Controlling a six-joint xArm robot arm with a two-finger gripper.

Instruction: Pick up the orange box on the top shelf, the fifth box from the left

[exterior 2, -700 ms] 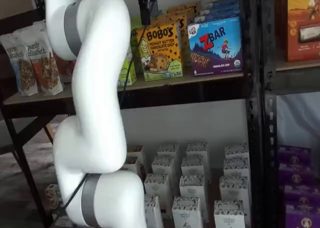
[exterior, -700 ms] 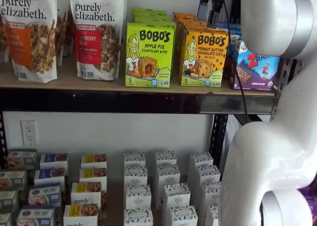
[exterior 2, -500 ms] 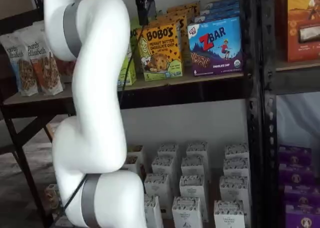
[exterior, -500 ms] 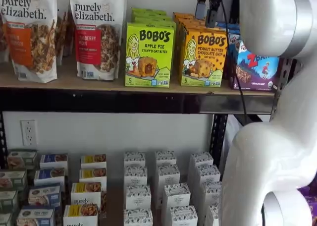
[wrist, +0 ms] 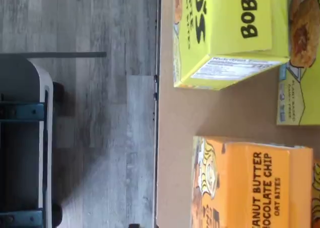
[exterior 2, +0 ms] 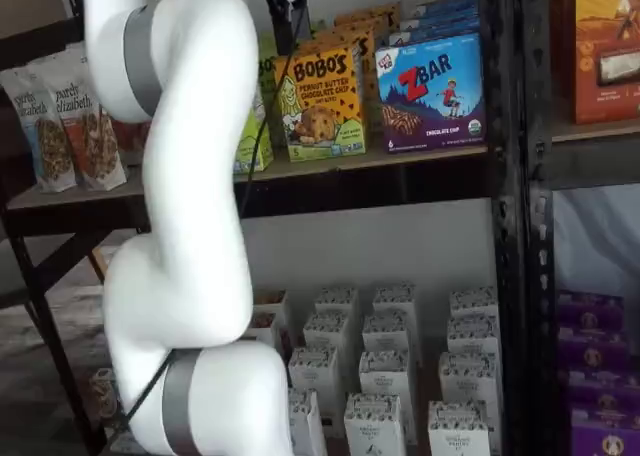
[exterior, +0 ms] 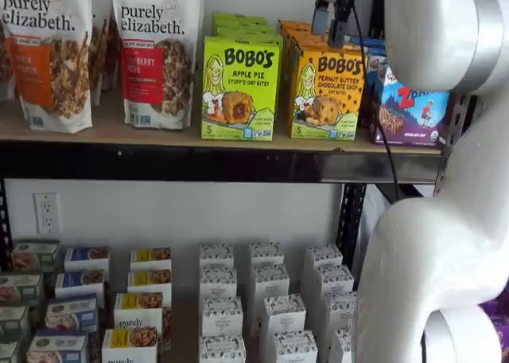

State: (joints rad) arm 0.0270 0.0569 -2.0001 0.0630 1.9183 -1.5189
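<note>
Hovering above orange box [exterior: 327,91], upper centre of frame on top shelf [exterior: 199,162], beside green box [exterior: 238,87]. Approach step. Gripper [exterior: 332,17] fingers wide, empty. Next likely: descend, straddle box top.

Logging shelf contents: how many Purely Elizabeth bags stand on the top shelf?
2 clearly: an orange-label bag at the far end of the top shelf and a red-label bag beside it, next to the lime-green Bobo's box. More may sit behind them.

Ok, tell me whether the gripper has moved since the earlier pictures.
Yes. In a shelf view the gripper has shifted slightly left, measured against the orange box, which has stayed put.
</note>
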